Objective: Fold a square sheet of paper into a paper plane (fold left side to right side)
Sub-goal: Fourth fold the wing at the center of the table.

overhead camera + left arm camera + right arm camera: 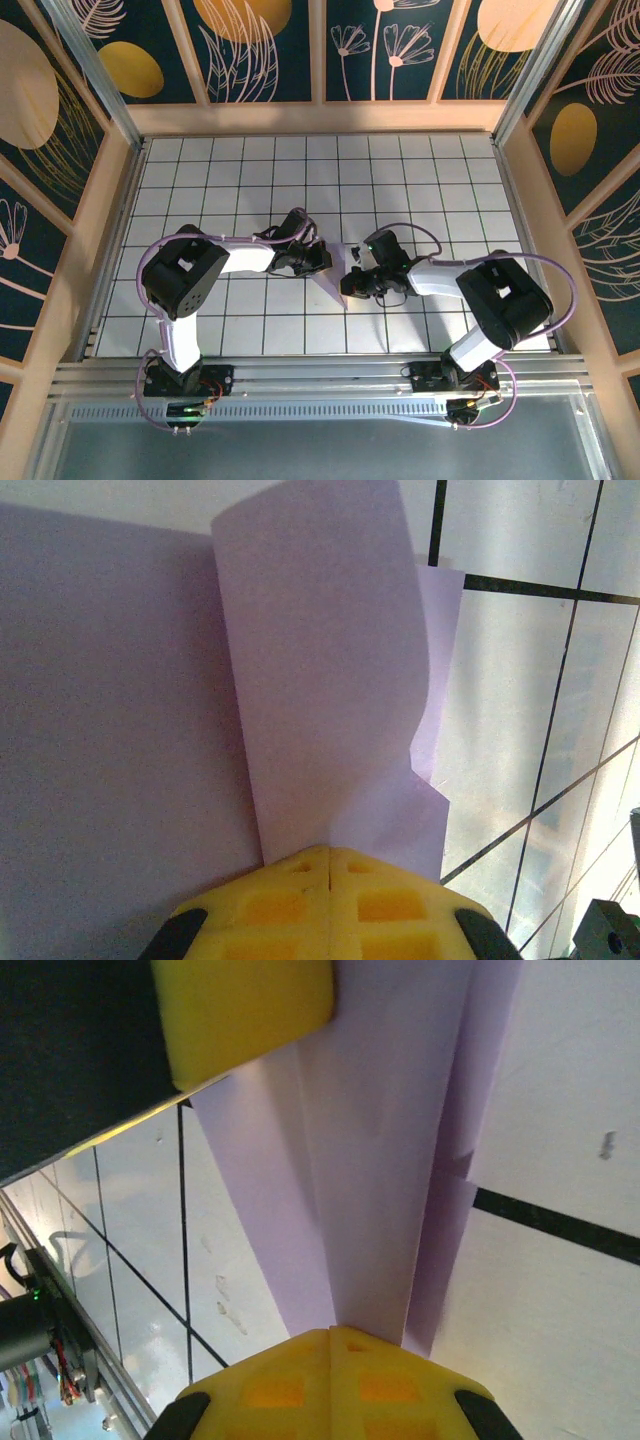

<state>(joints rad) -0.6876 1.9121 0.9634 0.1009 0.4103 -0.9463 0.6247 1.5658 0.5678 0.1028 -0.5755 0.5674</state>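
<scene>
You are clenching your left fingers [270,905] and right fingers [390,1385] on the folded paper [320,680], which is stretching between both pairs.

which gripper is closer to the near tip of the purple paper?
Right, judging by the top view. The right gripper clamps the paper just beside its near tip. The left gripper clamps it farther back, on the opposite side.

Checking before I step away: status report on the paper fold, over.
Left end effector shut on paper plane. Right end effector shut on it too. Plane creased, held between both. No obstruction seen.
</scene>
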